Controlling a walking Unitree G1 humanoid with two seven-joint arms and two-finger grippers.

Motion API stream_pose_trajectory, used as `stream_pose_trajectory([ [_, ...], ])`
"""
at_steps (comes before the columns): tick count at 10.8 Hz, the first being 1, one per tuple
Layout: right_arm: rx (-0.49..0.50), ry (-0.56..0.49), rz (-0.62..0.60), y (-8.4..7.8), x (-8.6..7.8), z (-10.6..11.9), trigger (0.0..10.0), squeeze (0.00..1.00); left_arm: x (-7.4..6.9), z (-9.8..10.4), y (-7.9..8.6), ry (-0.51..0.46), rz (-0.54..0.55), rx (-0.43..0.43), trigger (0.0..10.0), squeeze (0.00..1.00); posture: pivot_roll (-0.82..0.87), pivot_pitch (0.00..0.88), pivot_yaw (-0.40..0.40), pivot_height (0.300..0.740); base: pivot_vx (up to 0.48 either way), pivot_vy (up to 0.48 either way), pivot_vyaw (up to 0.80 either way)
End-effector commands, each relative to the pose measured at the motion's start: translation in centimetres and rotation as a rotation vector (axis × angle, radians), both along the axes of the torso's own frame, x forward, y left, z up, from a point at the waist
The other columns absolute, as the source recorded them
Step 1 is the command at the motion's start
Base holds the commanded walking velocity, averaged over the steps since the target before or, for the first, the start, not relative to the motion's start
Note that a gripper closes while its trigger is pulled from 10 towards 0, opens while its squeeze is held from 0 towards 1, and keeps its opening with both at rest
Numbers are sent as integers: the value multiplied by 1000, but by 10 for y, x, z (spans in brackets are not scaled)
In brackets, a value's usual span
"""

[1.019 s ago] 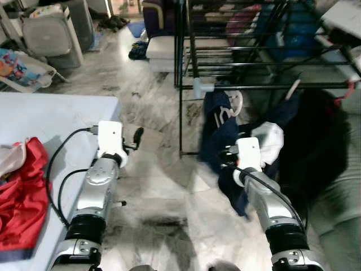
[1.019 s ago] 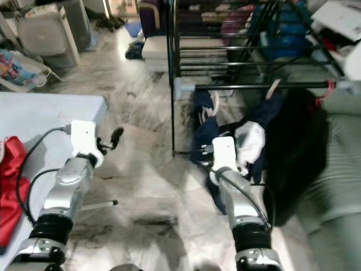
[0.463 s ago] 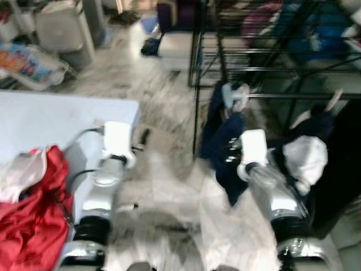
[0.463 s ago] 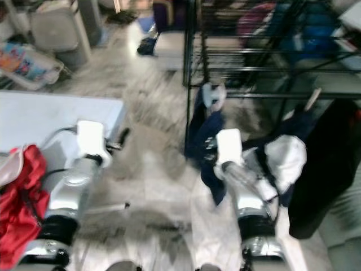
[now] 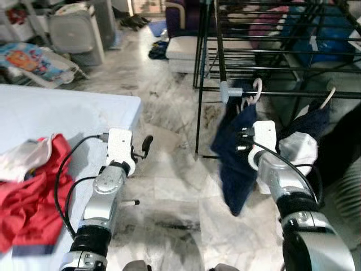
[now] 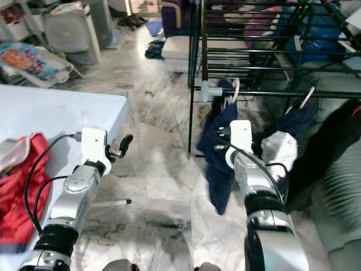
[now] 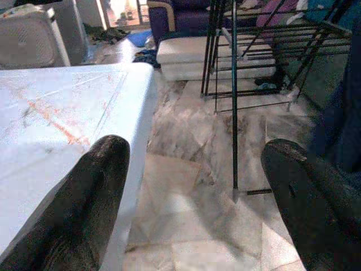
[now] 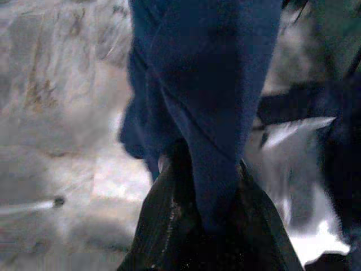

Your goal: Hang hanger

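A navy garment (image 5: 232, 169) hangs from a white hanger whose hook (image 5: 258, 88) sits at the front rail (image 5: 287, 94) of the black drying rack. I cannot tell whether the hook rests on the rail. My right gripper (image 5: 241, 142) is shut on the navy cloth (image 8: 208, 169) just below the hanger, at the rack's left corner. My left gripper (image 5: 148, 141) is open and holds nothing. It hovers over the floor beside the corner of the light blue table (image 5: 67, 121).
A second hanger (image 5: 326, 99) with a navy and white garment (image 5: 302, 144) hangs further right on the same rail, beside a black garment (image 5: 345, 138). Red clothes (image 5: 28, 192) lie on the table. White appliances (image 5: 73, 28) and a white box (image 5: 181, 48) stand on the marble floor behind.
The view has shifted and sharpened. My right gripper has moved the navy garment, bringing the hanger hook to the rail. The left arm holds its pose.
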State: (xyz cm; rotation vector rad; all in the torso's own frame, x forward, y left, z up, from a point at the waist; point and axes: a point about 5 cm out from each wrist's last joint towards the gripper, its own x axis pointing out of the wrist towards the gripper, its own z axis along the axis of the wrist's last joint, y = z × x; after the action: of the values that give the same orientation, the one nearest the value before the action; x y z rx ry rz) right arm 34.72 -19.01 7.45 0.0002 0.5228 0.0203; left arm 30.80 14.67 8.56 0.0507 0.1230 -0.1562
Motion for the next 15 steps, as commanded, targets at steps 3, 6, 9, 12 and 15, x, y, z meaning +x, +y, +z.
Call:
stream_pose_trajectory([
  [3,30,-1,65,22,16,9,10000,0,-1,7,0,-2,12,1,10000,0,59,45,6,740,0,0,0],
  [6,51,68,42,27,10,-8,10000,0,-7,4,1,10,6,5,10000,0,76,34,-7,740,0,0,0],
  [9,69,92,-33,17,5,-16,10000,0,-4,7,-1,11,5,-3,10000,0,64,28,-6,740,0,0,0],
  [12,108,91,-58,12,-1,-24,10000,1000,-1,6,-7,18,-4,-9,10000,0,49,8,1,740,0,0,0],
  [15,76,-27,-51,8,0,-17,10000,1000,-1,4,-2,35,38,4,10000,0,48,5,0,740,0,0,0],
])
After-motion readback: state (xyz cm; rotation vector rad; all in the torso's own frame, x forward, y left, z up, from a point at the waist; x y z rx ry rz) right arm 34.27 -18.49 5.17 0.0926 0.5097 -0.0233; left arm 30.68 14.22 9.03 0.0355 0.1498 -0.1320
